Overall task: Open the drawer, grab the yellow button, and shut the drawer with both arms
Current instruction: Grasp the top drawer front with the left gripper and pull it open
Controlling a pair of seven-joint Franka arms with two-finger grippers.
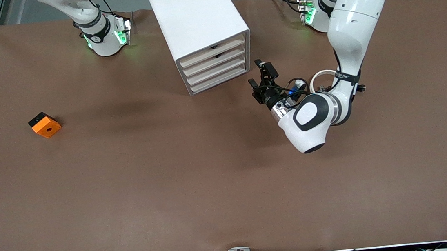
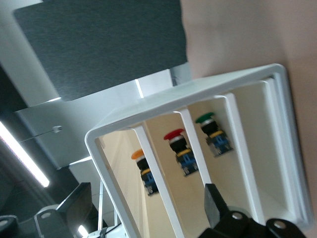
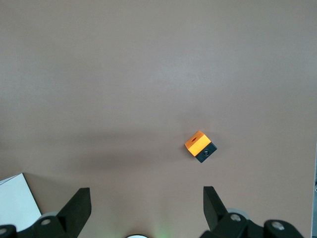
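Observation:
The white drawer cabinet [image 1: 201, 25] stands near the robots' bases, its beige drawer fronts [image 1: 218, 70] turned toward the left arm's end. My left gripper [image 1: 257, 74] is open and empty, just off those fronts. In the left wrist view the cabinet's white frame [image 2: 198, 91] fills the picture with beige compartments between its dividers. The orange-capped button [image 2: 143, 171] sits in one, and a red-capped [image 2: 179, 151] and a green-capped one [image 2: 213, 134] sit in the two beside it. My left gripper [image 2: 147, 212] points at them. My right gripper [image 3: 146, 208] is open and empty, high over the table.
The larger orange square block with a hole [image 1: 45, 125] lies toward the right arm's end of the table and also shows in the right wrist view [image 3: 200, 147]. A white cable loop [image 1: 322, 75] hangs by the left arm's wrist. The brown table [image 1: 196, 185] stretches toward the front camera.

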